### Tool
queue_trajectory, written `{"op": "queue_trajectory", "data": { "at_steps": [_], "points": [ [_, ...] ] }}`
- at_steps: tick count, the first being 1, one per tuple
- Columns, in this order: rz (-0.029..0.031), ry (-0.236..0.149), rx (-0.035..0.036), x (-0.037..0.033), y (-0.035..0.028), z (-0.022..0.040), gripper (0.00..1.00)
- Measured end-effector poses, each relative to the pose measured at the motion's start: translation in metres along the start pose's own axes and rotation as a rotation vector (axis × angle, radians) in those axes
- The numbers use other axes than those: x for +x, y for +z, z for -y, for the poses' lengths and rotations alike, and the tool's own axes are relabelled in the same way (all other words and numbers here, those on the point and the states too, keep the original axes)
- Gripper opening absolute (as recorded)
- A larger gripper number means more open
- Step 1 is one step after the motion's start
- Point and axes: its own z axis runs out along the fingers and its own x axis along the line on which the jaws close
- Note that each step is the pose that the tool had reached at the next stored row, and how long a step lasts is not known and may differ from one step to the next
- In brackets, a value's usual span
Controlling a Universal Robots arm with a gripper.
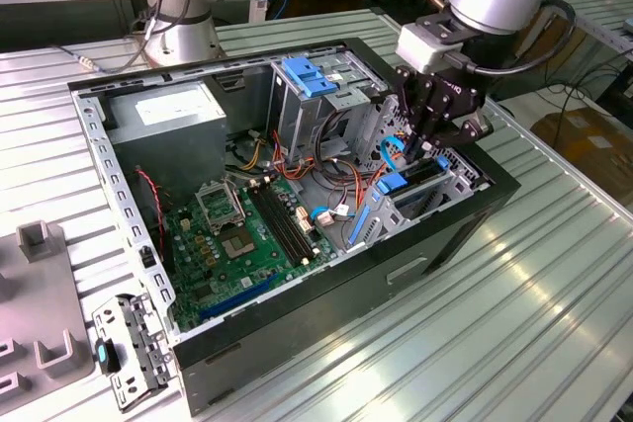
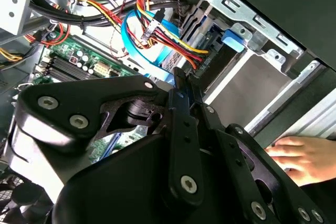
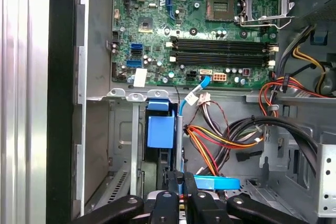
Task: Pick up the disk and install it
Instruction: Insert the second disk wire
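Orientation follows the exterior view, from its left to its right.

1. At that view's left edge, a grey fixture block (image 1: 40, 244) sits on the ribbed metal surface (image 1: 554, 323). A loose metal bracket (image 1: 129, 348) with a blue latch lies just beside it.
2. The open computer case (image 1: 297, 328) occupies the centre. Inside it lie the grey power-supply box (image 1: 163, 111), then the green motherboard (image 1: 247, 234), then the tall metal cage topped by a blue plastic bracket (image 1: 315, 76).
3. My claw (image 1: 427, 150) hangs inside the case at its right end, directly above the lower drive bay (image 1: 465, 177). In the first wrist view my claw (image 3: 181, 192) shows its fingers drawn narrow, almost together. A blue cable (image 3: 215, 183) runs right beside them; I cannot tell whether they pinch it.
4. The disk (image 1: 420, 177) stands on edge in the lower drive bay, just below my fingertips. Its blue carrier rail (image 3: 160, 129) faces the motherboard.
5. In the second wrist view, a person's hand (image 2: 307, 156) rests outside the case wall.
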Motion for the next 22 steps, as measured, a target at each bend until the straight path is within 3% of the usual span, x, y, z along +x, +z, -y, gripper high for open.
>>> {"op": "queue_trajectory", "data": {
  "at_steps": [7,8,9,10,11,19,22],
  "points": [
    [0.0001,0.004,0.0001,0.0077,0.0006,-0.0002,0.16],
    [0.0002,0.05,-0.0007,0.0095,0.002,0.001,0.16],
    [0.0313,0.103,-0.0019,0.011,0.0035,0.0027,0.16],
    [0.0403,0.104,-0.002,0.0127,0.0036,0.0026,0.16],
    [0.0425,0.105,-0.0021,0.0145,0.0036,0.0026,0.16],
    [0.0425,0.102,-0.0021,0.015,0.0049,0.0026,0.16],
    [0.0429,0.075,-0.0022,0.015,0.0052,0.0025,0.16]
  ]
}}
